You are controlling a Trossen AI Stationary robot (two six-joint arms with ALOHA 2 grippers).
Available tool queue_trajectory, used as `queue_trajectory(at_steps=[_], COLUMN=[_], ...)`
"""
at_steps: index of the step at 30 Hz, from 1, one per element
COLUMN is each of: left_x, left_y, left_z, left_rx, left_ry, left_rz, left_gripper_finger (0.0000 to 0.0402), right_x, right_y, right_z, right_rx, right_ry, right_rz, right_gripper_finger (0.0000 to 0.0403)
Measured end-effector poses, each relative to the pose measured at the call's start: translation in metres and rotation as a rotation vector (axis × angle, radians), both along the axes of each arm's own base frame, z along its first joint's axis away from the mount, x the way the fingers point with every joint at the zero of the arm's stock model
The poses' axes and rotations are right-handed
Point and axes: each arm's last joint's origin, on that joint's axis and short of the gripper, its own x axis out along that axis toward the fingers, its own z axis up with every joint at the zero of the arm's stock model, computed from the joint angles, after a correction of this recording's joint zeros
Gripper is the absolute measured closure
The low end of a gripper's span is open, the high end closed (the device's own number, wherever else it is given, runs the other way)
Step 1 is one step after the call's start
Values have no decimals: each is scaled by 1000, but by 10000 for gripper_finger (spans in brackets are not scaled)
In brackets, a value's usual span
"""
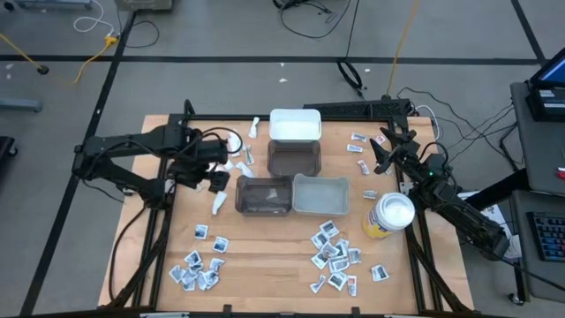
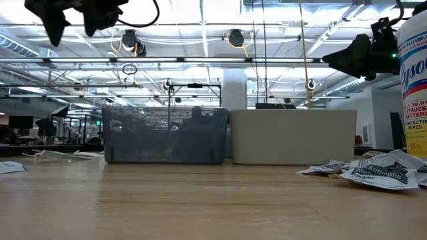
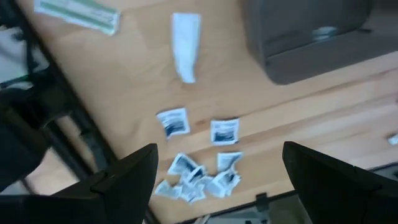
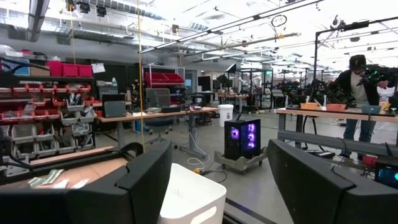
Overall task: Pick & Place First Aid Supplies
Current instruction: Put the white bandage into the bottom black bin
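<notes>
Yellow canister [image 2: 415, 87] reads "Lysol"; a sachet [image 2: 379, 175] reads "Antiseptic"; left claw [image 3: 217, 180] and right claw [image 4: 217, 180] released, empty.

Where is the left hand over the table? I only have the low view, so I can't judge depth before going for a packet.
Observer: The left hand, open and empty, hovers left of the dark bin, near a white strip packet.
Operator: And the right hand?
Observer: The right hand is open at the table's back right, by some small packets.
Operator: Any bins behind the two I see?
Observer: Yes, a second dark bin and a white bin stand behind them.
</notes>
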Motion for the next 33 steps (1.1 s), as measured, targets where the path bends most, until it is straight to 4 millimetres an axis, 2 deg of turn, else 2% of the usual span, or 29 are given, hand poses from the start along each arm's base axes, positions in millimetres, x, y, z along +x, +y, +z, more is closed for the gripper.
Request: queue_trajectory(at_steps=[7,17,25,33], left_x=[-1,-4,4,14], left_y=[0,1,1,-2], left_z=[-3,-43,-77,-114], left_rx=[-3,44,69,78], left_ry=[16,132,208,191], left_rz=[13,-53,-70,-89], left_gripper_finger=[50,50,50,50], right_x=[0,0,0,0], right_y=[0,0,0,0], right_z=[0,0,0,0], right_rx=[0,0,0,-2], right_ry=[0,0,-1,-2], right_rz=[0,1,0,0], right_gripper_finger=[140,140,140,140])
